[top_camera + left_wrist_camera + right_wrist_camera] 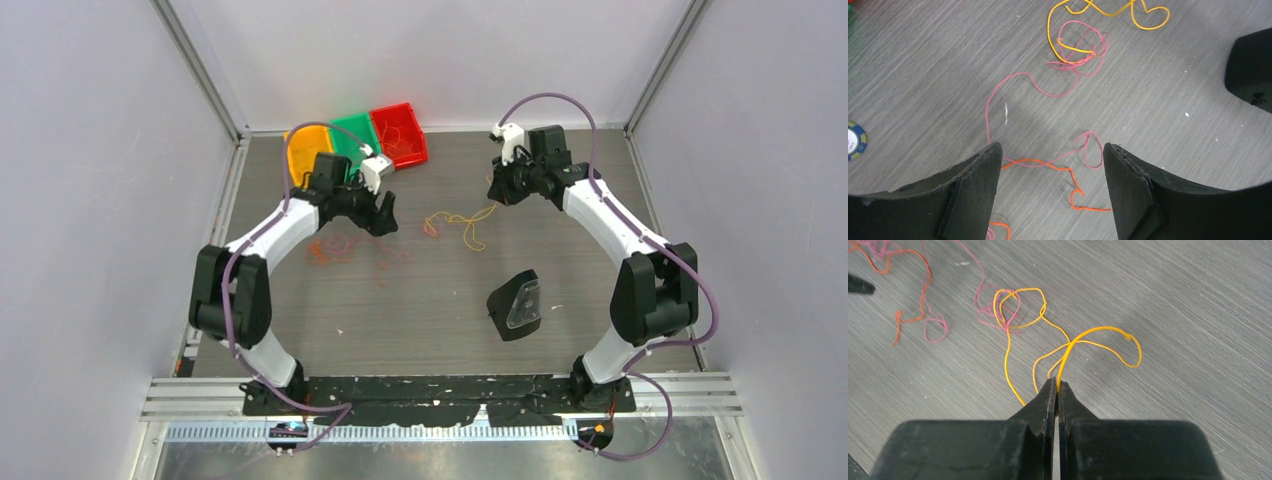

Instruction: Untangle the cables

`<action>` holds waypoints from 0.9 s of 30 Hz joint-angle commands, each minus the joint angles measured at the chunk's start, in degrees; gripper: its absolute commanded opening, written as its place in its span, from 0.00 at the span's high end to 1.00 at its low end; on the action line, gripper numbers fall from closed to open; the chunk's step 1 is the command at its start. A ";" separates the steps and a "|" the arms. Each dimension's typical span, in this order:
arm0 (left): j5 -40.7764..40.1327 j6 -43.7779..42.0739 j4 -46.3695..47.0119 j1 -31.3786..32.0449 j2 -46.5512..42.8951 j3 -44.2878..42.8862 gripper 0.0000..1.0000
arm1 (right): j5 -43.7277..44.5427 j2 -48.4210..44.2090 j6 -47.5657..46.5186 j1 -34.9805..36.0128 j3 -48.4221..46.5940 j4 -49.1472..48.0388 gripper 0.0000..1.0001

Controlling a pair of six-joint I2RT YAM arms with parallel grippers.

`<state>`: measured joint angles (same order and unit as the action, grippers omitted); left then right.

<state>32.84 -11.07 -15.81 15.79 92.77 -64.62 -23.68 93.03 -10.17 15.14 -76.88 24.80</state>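
A yellow cable (462, 221) lies looped mid-table; it also shows in the right wrist view (1083, 335) and the left wrist view (1108, 12). Its left loop is tangled with a pink cable (990, 310), which runs left (1018, 80) toward an orange cable (1068, 172) near the left arm (330, 247). My right gripper (1056, 383) (497, 192) is shut on the yellow cable. My left gripper (1052, 150) (383, 215) is open and empty above the orange and pink cables.
Orange, green and red bins (355, 140) stand at the back left. A black object with a clear window (516, 305) lies right of centre; its edge shows in the left wrist view (1250, 65). A round token (854, 141) lies at left.
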 commanded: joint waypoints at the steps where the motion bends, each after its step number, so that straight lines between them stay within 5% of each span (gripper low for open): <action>1: -1.07 -6.82 -12.04 1.14 5.42 -9.74 0.25 | 0.83 0.68 -4.83 0.07 -1.79 -0.97 0.94; 15: -19.17 -11.52 -32.67 7.56 26.59 -35.77 0.36 | 2.47 3.33 -7.75 -4.22 -3.36 3.01 0.95; 18: -21.74 -10.17 -39.98 8.11 34.00 -45.23 0.48 | 2.38 3.33 -8.44 -5.57 -2.60 3.06 0.95; 21: -20.66 -9.94 -43.03 7.53 34.98 -47.84 0.94 | 2.88 3.44 -9.51 -6.62 -2.32 3.68 0.95; 22: -19.68 -9.45 -41.37 6.80 32.72 -45.71 1.00 | 3.22 3.48 -10.48 -6.75 -2.18 3.86 0.95; 27: -15.30 -10.31 -37.39 -1.69 16.72 -32.12 1.00 | 8.00 3.86 -16.20 -10.36 0.14 5.83 0.95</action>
<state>15.22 -21.08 -52.34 21.41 124.11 -102.80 -19.49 96.79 -20.91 7.09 -77.95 29.50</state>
